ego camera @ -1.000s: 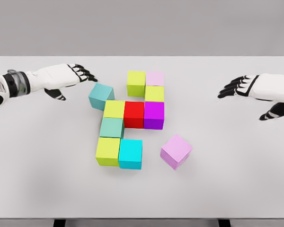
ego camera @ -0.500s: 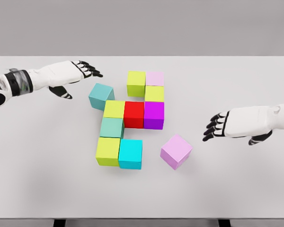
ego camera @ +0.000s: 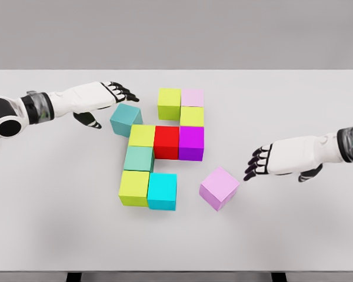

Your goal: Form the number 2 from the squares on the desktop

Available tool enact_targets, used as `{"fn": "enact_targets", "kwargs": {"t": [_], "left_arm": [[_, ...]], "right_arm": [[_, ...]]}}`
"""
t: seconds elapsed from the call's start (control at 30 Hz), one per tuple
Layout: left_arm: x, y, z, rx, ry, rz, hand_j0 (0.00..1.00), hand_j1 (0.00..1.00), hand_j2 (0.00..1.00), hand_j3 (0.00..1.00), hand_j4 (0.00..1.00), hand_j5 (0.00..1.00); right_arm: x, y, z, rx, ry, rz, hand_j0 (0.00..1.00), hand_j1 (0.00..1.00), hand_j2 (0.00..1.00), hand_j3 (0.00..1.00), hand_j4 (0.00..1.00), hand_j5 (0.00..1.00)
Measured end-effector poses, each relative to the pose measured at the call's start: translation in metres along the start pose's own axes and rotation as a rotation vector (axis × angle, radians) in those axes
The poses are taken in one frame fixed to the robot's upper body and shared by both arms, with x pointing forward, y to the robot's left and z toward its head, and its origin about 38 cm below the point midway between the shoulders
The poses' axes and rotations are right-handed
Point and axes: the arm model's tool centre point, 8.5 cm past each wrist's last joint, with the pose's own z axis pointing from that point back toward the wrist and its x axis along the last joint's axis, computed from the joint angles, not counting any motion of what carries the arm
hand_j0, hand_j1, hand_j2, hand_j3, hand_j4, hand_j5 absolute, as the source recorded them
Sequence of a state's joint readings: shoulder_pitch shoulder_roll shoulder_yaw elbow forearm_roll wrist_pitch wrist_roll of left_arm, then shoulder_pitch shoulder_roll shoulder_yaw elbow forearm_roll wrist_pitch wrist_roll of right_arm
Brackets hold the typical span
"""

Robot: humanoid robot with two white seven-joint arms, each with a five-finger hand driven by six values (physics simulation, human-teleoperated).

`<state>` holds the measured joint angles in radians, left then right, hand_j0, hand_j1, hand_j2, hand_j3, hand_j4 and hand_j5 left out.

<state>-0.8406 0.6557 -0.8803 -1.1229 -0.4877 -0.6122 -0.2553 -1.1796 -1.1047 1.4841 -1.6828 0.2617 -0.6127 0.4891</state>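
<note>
Most cubes are sitting clustered mid-surface point(ego camera: 294, 235), with a loose pink cube point(ego camera: 219, 188) lying tilted off to the lower right. The right hand point(ego camera: 265, 163) is hovering just beside it, fingers relaxed, holding nothing. The left hand point(ego camera: 106, 97) is floating fingers spread above the stray teal cube point(ego camera: 126, 119).

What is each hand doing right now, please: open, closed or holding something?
Left hand: open, holding nothing, above the teal cube.
Right hand: open, holding nothing, beside the loose pink cube.
</note>
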Motion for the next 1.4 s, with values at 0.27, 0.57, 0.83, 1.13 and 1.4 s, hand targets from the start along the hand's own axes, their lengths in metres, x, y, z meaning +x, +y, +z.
{"fn": "enact_targets", "kwargs": {"t": [0.27,0.57,0.83,1.13,1.4], "left_arm": [[0.003,-0.004,-0.003,-0.006,-0.008,0.006,1.00,1.00,1.00,1.00,1.00,1.00],[0.007,-0.007,-0.008,-0.013,-0.017,0.008,0.92,0.92,0.92,0.92,0.92,0.92],[0.010,-0.008,-0.013,-0.013,-0.027,0.011,0.89,0.89,0.89,0.89,0.89,0.89],[0.012,-0.016,-0.014,-0.023,-0.029,0.023,0.85,0.85,0.85,0.85,0.85,0.85],[0.010,-0.016,-0.012,-0.029,-0.024,0.033,0.76,0.76,0.76,0.76,0.76,0.76]], "right_arm": [[-0.003,0.003,-0.020,0.015,-0.021,-0.006,1.00,1.00,1.00,1.00,1.00,1.00],[0.003,0.001,-0.028,0.019,-0.045,0.011,1.00,1.00,1.00,1.00,1.00,1.00],[0.016,-0.002,-0.031,0.016,-0.080,0.034,1.00,1.00,1.00,1.00,1.00,1.00],[0.027,-0.007,-0.037,0.008,-0.115,0.055,1.00,1.00,1.00,1.00,1.00,1.00],[0.034,-0.007,-0.038,0.008,-0.132,0.060,1.00,1.00,1.00,1.00,1.00,1.00]]}}
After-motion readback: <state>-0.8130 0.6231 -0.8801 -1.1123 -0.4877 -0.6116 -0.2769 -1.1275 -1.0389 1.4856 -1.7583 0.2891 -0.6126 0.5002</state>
